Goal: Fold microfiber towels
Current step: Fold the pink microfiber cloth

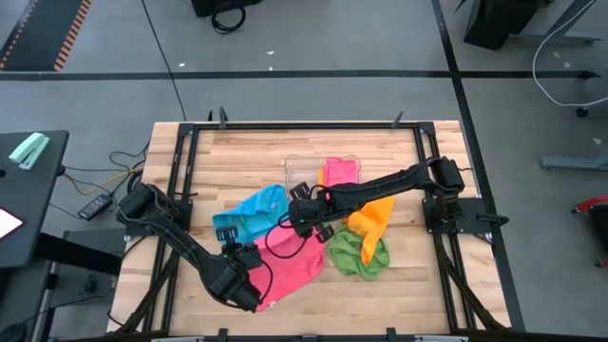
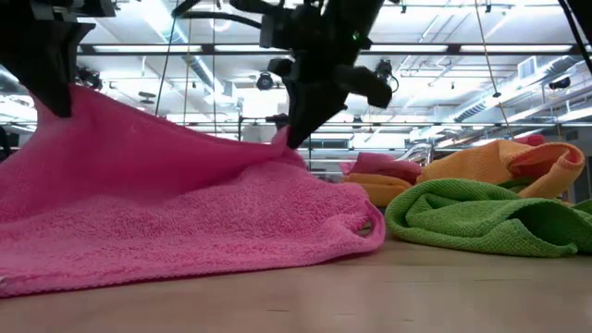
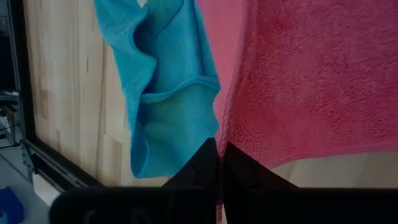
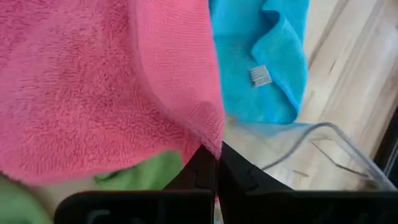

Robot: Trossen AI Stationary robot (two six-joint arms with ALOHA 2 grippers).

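Note:
A pink towel (image 1: 288,264) lies spread near the table's front, between my two grippers. My left gripper (image 1: 249,255) is shut on it at its left side, and my right gripper (image 1: 300,222) is shut on it at its far side. In the low view both held points are raised and the cloth sags between them. A blue towel (image 1: 249,217) lies crumpled just beyond the pink one. An orange towel (image 1: 372,220) and a green towel (image 1: 359,253) lie in heaps to the right. My left gripper pinches the pink towel's edge (image 3: 219,130) between its two fingers, coming from above and slanting down. The held part (image 2: 72,104) is lifted off the table, and the cloth slopes down from it onto the wood. My right gripper pinches a corner of the pink towel (image 4: 213,138) between its two fingers, slanting down from above. That corner (image 2: 283,146) stands up in a peak, while the lower part of the towel lies on the table.
A clear plastic tray (image 1: 302,167) stands at the far middle with another pink cloth (image 1: 340,171) in it. A black frame (image 1: 190,171) runs round the wooden table. Bare wood lies at the far left and along the near right edge.

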